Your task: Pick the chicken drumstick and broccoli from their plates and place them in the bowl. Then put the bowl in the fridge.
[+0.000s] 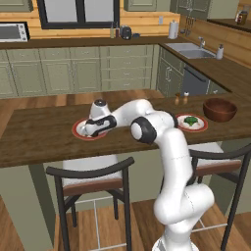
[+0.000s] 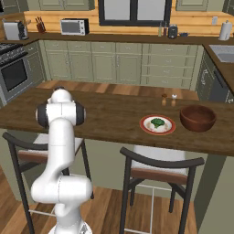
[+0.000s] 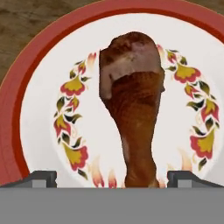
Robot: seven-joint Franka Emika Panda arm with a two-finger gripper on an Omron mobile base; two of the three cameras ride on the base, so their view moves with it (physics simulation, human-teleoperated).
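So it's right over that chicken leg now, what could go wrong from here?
The gripper stands open astride the thin end of the chicken drumstick; gripped there, the thick end might tip or slip free. The bowl sits beyond the broccoli plate, so a long carry could drop it on the counter.

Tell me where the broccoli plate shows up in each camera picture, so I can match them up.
Left base view: the broccoli plate sits right of centre on the wooden counter, just past the arm's elbow.
Right base view: the same plate lies right of centre.
Hand view: not in it; the plate here carries the chicken drumstick.
Shared landmark: the bowl stands right of the broccoli plate.
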